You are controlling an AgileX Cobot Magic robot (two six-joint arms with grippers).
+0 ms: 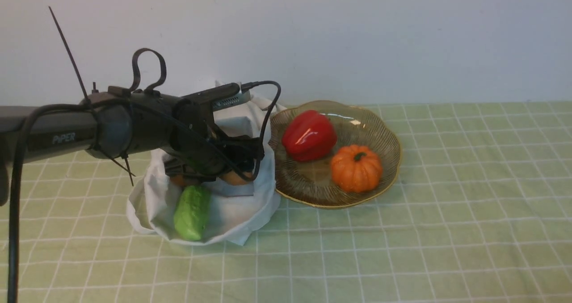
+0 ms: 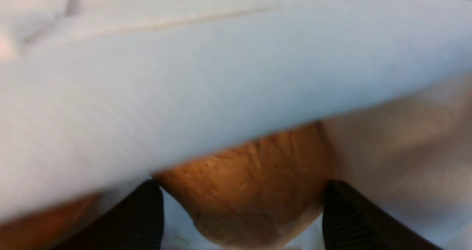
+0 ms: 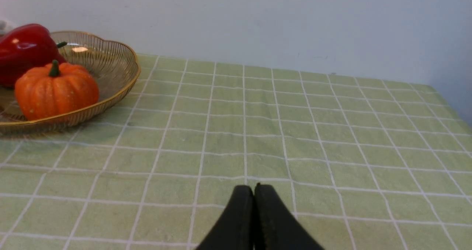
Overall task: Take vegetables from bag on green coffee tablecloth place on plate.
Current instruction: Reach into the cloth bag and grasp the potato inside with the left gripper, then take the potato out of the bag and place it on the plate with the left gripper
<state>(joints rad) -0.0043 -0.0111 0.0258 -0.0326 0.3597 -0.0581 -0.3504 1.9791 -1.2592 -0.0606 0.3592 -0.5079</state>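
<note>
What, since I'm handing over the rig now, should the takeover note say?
Left gripper: in the bag, jaws open around a brown potato; whether they touch it is unclear.
Right gripper: shut, empty.
Done: red pepper and orange pumpkin are on the plate.
Left: that potato, another brown vegetable, mostly hidden, and the green vegetable, all in the bag.

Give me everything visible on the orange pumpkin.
The small ribbed orange pumpkin has a waxy-looking surface, rounded lobes and a short dark green stem. It looks whole and sits stem up inside the shallow amber see-through dish, toward its right side, nearer the robot than the glossy red bell pepper. No gripper touches it.
</note>
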